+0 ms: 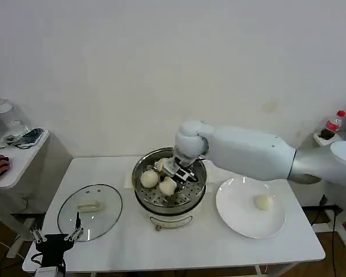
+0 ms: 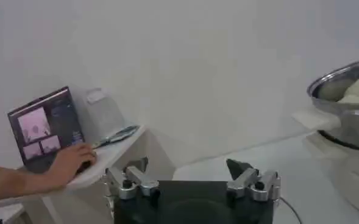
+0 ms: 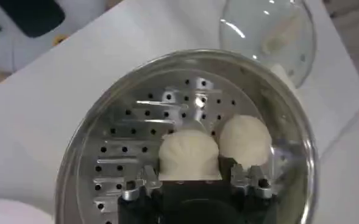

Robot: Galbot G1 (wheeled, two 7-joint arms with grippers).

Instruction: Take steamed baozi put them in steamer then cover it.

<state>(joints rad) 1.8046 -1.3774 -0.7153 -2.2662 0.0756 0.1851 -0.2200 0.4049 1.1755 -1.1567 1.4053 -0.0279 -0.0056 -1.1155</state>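
Right gripper (image 3: 191,182) fingers pinching baozi (image 3: 189,155) inside steamer (image 3: 106,115); left gripper (image 2: 191,182) fingers spread.

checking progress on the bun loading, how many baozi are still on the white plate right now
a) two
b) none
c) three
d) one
d: a single baozi lies on the white plate, while the other buns sit in the steamer, where the right gripper is lowered over the tray; the glass lid lies on the table beside the steamer, not on it.
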